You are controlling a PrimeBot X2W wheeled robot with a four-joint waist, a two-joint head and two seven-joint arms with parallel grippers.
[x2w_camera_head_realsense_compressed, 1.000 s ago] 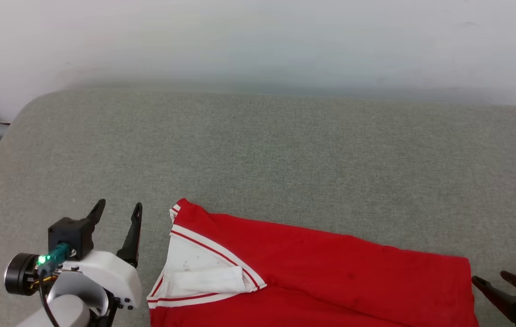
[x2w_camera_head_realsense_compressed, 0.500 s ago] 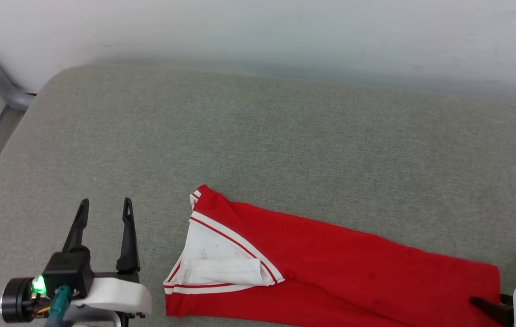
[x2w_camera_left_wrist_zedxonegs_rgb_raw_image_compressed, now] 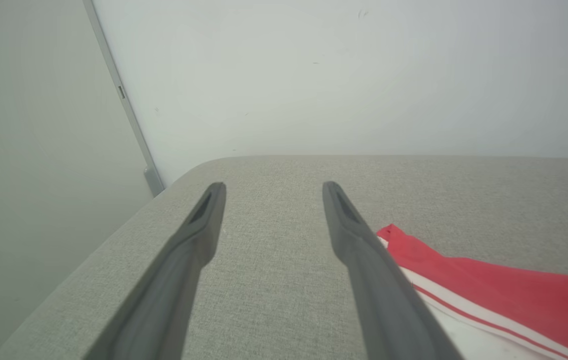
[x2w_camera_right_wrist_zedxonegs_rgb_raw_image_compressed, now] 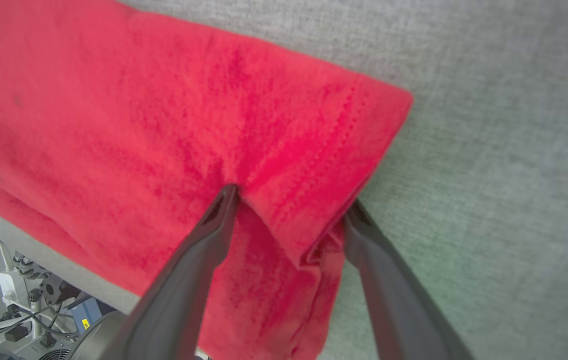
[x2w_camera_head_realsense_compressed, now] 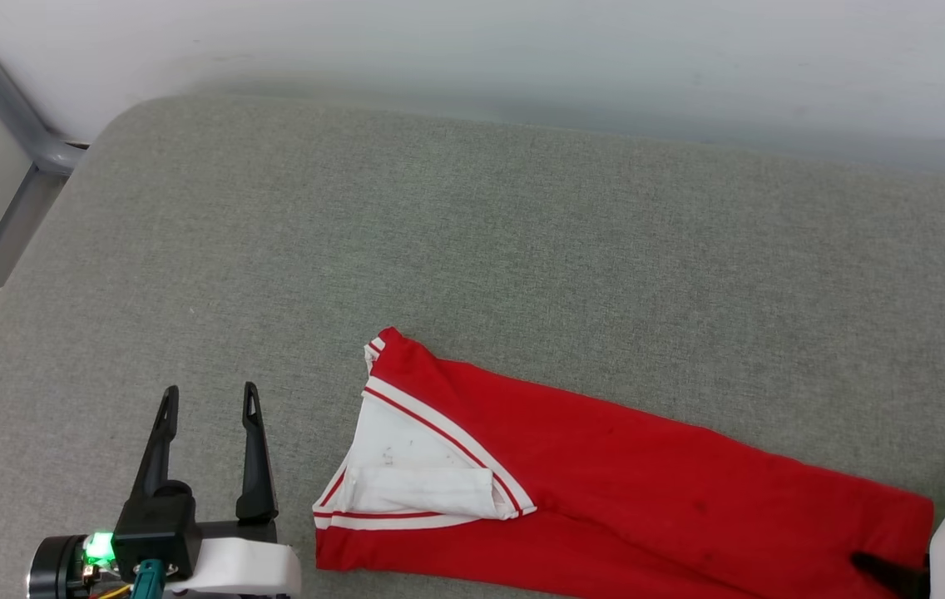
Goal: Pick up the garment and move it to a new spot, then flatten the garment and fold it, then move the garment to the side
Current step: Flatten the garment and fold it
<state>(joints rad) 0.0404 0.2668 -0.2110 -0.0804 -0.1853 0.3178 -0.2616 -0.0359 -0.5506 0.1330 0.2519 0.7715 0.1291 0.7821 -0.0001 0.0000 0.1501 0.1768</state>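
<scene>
Logged garment (x2w_camera_head_realsense_compressed: pixel 647 499) folded narrow, not yet moved aside; left gripper (x2w_camera_head_realsense_compressed: pixel 210 389) spread beside collar (x2w_camera_head_realsense_compressed: pixel 406 466), right gripper (x2w_camera_right_wrist_zedxonegs_rgb_raw_image_compressed: pixel 290 197) spread astride hem (x2w_camera_right_wrist_zedxonegs_rgb_raw_image_compressed: pixel 334 145).

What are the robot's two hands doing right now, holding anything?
Left gripper: open, empty, over the grey cushion beside the red jersey.
Right gripper: open, fingers astride a bunched fold at the jersey's corner, not clamped.

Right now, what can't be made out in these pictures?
- Shirt: head view's bottom edge cuts off its near side; folds hide any print.
- Right gripper: right wrist view, bunched cloth hides whether one finger lies under the hem.
- Right gripper, head view: the corner cuts most of it off.
</scene>
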